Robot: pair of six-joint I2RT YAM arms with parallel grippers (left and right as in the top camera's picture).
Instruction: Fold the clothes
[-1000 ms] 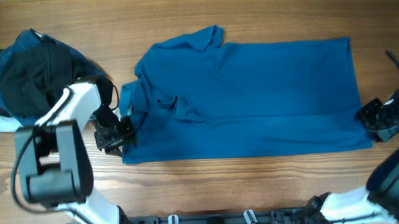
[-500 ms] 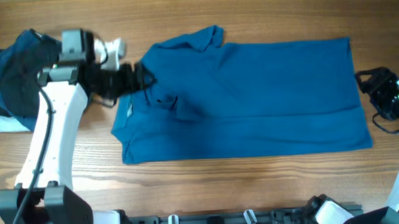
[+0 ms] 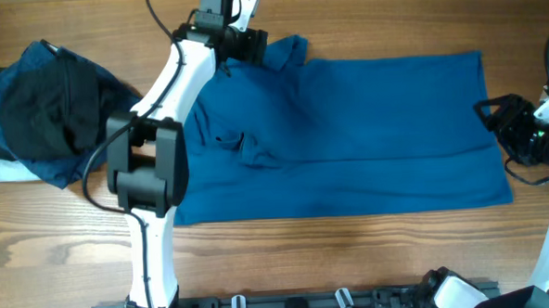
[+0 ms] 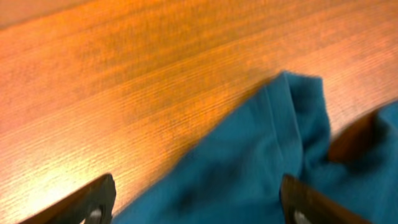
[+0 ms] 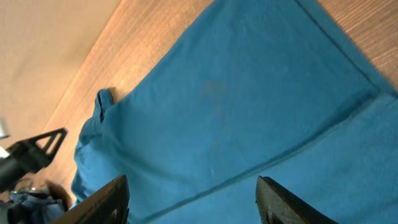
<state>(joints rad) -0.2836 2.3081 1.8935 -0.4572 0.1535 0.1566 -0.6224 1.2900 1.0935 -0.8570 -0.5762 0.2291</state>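
The blue polo shirt point(image 3: 348, 137) lies flat across the middle of the wooden table, its collar end to the left and its hem to the right. My left gripper point(image 3: 251, 45) is open and empty above the shirt's far left corner, by the bunched sleeve point(image 4: 292, 124). My right gripper point(image 3: 496, 116) is open and empty over the shirt's right edge; its view shows the cloth and a seam point(image 5: 249, 124) between the fingers.
A heap of dark blue and black clothes point(image 3: 40, 108) lies at the far left of the table. The arm bases and a rail run along the front edge point(image 3: 300, 306).
My left gripper has let go of the shirt's near left corner and swung up to the far left corner. My right gripper has moved from the near right corner up along the right edge.
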